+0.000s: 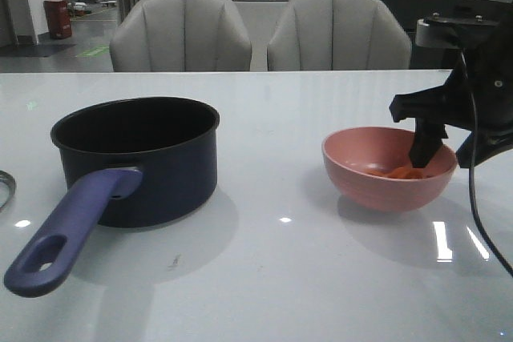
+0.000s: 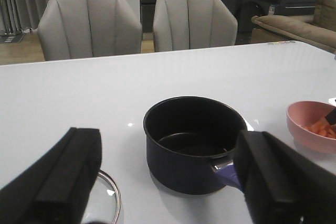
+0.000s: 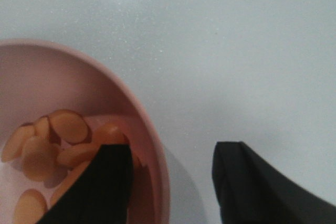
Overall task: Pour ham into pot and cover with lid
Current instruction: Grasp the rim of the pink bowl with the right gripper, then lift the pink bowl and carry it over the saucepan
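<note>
Two fingers of the right hand (image 1: 429, 150) straddle the far-right rim of the pink bowl (image 1: 389, 190) in the front view, one dipped inside and the other outside, so the step in hand looks like pinching the wall before the lift. The pot (image 1: 152, 158) stands well apart to the left on the bench (image 1: 280, 278), upright, mouth up, with its long handle (image 1: 72, 226) running forward and to the left, the oval hole at the near end. Only a sliver of the lid (image 1: 6, 190) shows at the left edge.

From the left wrist, the left hand (image 2: 168, 182) hangs released, its two pads wide apart and gripping nothing, held back short of the pot (image 2: 194, 140), which is empty. The lid's (image 2: 107, 198) metal rim lies flat on the bench just beside the pot; the knob is hidden.

From the right wrist, the ham (image 3: 52, 150) lies as a heap of flat orange rounds in the bowl's bottom. The inner finger (image 3: 100, 182) rests over some slices, and the rim (image 3: 152, 150) sits between the fingers, which are not yet clenched. To do this well, I judge the hand should close squarely on the wall alone, not trapping ham, grip firmly since the wall is smooth and curved, and keep the bowl level while carrying it across to the pot.
</note>
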`<state>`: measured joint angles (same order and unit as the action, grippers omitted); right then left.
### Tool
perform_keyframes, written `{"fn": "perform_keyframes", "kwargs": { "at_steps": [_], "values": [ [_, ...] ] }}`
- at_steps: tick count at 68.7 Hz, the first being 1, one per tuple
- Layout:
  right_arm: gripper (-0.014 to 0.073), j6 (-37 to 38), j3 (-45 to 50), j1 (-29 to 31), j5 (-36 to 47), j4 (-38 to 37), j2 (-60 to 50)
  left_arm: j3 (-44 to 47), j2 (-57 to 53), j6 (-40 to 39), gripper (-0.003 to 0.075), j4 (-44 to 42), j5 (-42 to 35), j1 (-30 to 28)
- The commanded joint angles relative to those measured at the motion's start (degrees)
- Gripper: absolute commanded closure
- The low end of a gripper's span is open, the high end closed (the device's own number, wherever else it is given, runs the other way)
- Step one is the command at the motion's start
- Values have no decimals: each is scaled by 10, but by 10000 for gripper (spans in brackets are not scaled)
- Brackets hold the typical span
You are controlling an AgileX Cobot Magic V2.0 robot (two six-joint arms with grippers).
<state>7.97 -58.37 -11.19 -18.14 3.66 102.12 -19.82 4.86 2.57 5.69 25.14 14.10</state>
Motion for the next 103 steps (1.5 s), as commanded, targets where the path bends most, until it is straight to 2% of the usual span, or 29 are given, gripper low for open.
{"fn": "perform_keyframes", "kwargs": {
  "at_steps": [1, 7, 9, 12, 18, 32, 45, 55, 68, 86, 94, 103],
  "values": [
    [264, -2, -28, 1, 11, 0, -4, -15, 8, -2, 168, 7, -48, 4],
    [440, -2, -37, 1, -7, 6, 0, -15, 8, -2, 168, 7, -48, 4],
    [471, -2, -40, 1, -13, 8, -1, -15, 8, -2, 168, 7, -48, 4],
    [442, -2, -47, 1, -33, 9, -4, -15, 8, -2, 168, 7, -48, 4],
    [444, -17, -56, 1, -60, 9, -21, -15, 8, -2, 168, 7, -48, 4],
    [453, -62, -56, -22, -51, 18, -83, -15, 8, -2, 168, 7, -48, 4],
    [453, -62, -56, -89, -51, 45, -120, -15, 8, -2, 168, 7, -48, 4],
    [453, -62, -83, -167, -61, 45, -115, -15, 7, -2, 168, 7, -48, 4],
    [453, -62, -182, -249, -68, 45, -73, -15, 6, -2, 168, 7, -48, 4],
    [453, -55, -342, -273, -71, 45, 28, -15, 6, -2, 168, 7, -48, 4],
    [453, -56, -382, -273, -33, 31, 64, -15, 6, -2, 168, 7, -48, 4],
    [453, -58, -363, -275, 94, -1, 69, -15, 6, -2, 168, 7, -48, 4]
  ]
}}
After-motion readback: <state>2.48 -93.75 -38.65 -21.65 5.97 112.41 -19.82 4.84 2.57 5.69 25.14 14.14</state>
